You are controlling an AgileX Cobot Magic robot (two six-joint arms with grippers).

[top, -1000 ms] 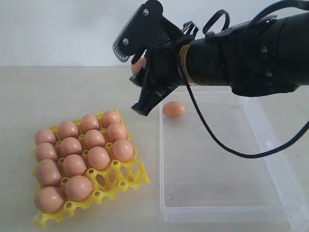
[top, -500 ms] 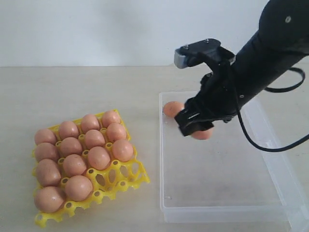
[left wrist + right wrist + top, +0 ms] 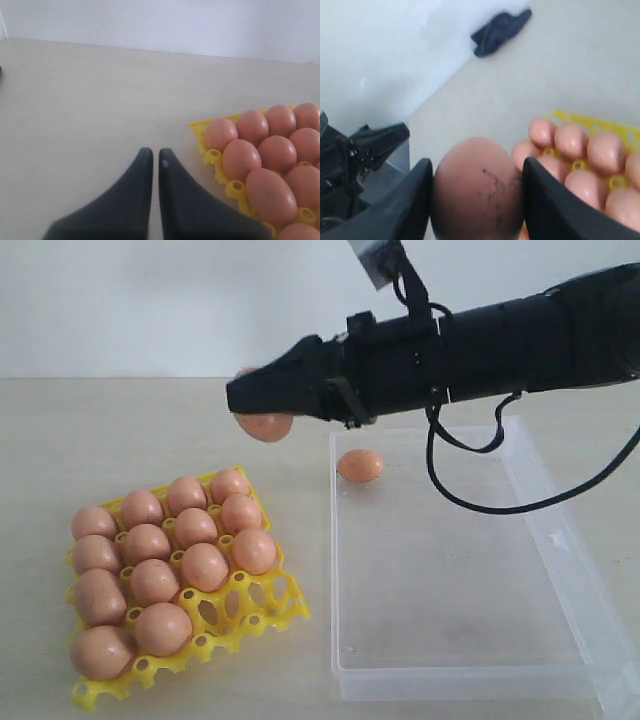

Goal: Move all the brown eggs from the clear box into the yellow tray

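My right gripper [image 3: 262,410] reaches left past the clear box [image 3: 450,570] and is shut on a brown egg [image 3: 265,426], held in the air above the table behind the yellow tray [image 3: 270,615]. In the right wrist view that speckled egg [image 3: 475,190] fills the gap between the fingers [image 3: 547,200], with the tray's eggs [image 3: 600,155] below. One brown egg [image 3: 360,466] lies in the box's far left corner. Several eggs [image 3: 150,580] fill the tray. My left gripper [image 3: 152,156] is shut and empty over bare table beside the tray [image 3: 215,157].
The tray's near right cells [image 3: 235,605] hold no eggs. A dark object [image 3: 500,29] lies far off on the table by the white wall, and black hardware [image 3: 360,150] stands to one side. The box's clear lid flap [image 3: 600,570] runs along its right side.
Half a second ago my right gripper was low over the box with an egg; now it has swung left out of the box with the egg. The other egg has stayed put.
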